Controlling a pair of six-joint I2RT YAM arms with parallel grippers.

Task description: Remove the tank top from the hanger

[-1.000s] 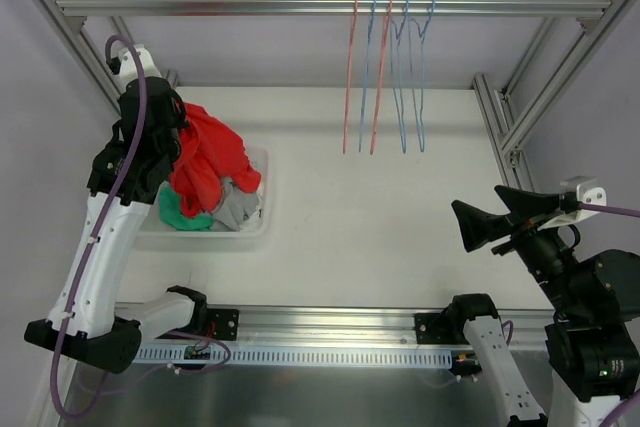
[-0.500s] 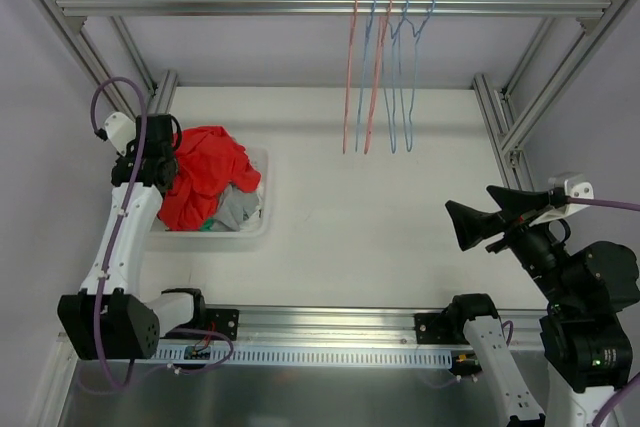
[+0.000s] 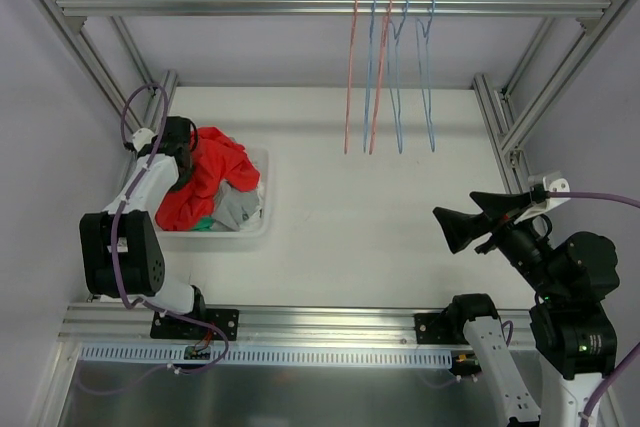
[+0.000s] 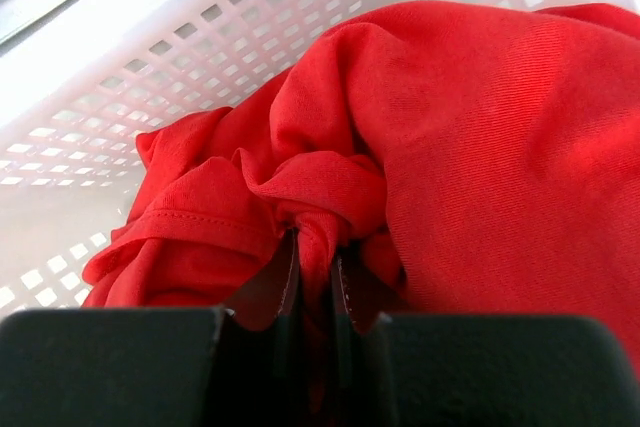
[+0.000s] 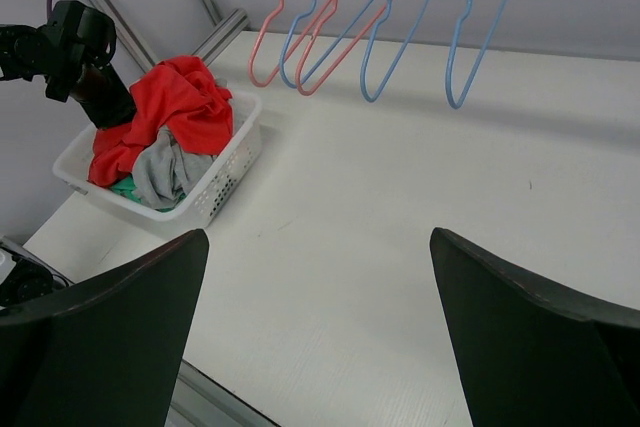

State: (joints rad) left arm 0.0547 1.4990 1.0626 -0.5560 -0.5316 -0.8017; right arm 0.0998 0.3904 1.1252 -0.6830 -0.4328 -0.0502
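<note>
The red tank top [image 3: 208,169] lies bunched in the white basket [image 3: 262,187], off any hanger. My left gripper [image 3: 180,139] is at the basket's back left corner. In the left wrist view it [image 4: 315,247] is shut on a fold of the red tank top [image 4: 450,147] above the basket wall [image 4: 200,57]. Several bare pink and blue hangers [image 3: 390,67] hang from the top rail. My right gripper [image 3: 452,205] hovers over the table's right side, open and holding nothing. Its wrist view shows its wide gap [image 5: 318,247], the hangers [image 5: 370,37] and the tank top [image 5: 165,107].
Grey cloth [image 3: 238,209] and a bit of green cloth [image 3: 203,224] lie in the basket under the red top. Aluminium frame posts [image 3: 510,127] stand along both sides. The rail [image 3: 250,4] spans the back.
My left arm has come down and forward, and the red tank top has gone from hanging above the basket to lying in it. The right gripper drifted slightly left. The hangers sway.
</note>
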